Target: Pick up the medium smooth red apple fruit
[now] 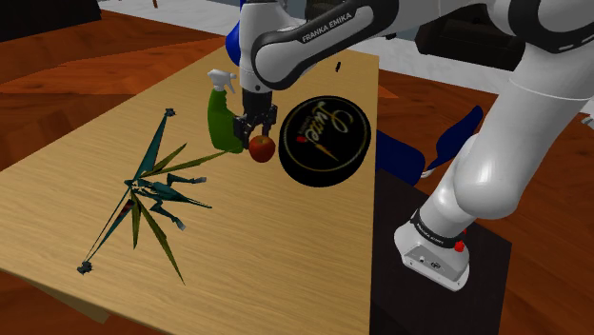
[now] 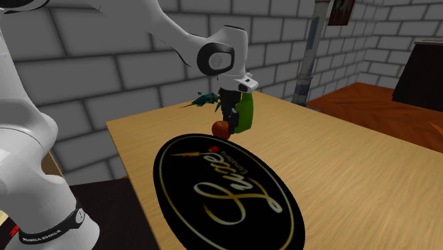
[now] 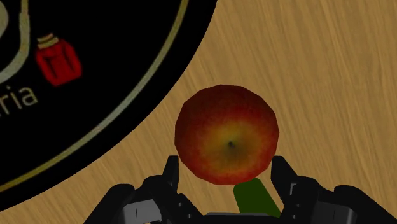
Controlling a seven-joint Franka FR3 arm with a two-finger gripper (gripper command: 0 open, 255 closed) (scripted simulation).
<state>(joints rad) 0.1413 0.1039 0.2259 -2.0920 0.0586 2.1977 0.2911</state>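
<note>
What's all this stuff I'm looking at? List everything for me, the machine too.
red-and-yellow smooth apple: one, red fading to yellow, beside the disc's rim
green spray bottle with a white trigger head: one, green and white, upright next to the apple
black round disc with gold script lettering: one, black and gold, flat on the table
spiky winged toy figure: one, dark green and teal, lying toward the shoulder view's left
light wooden table: one, tan, under all of these
grey block wall: one, grey, behind the table
dark box stand: one, black, shoulder view's lower right
white robot arm with dark joints: one, reaching over the table
black jaws: one pair, directly over the apple
</note>
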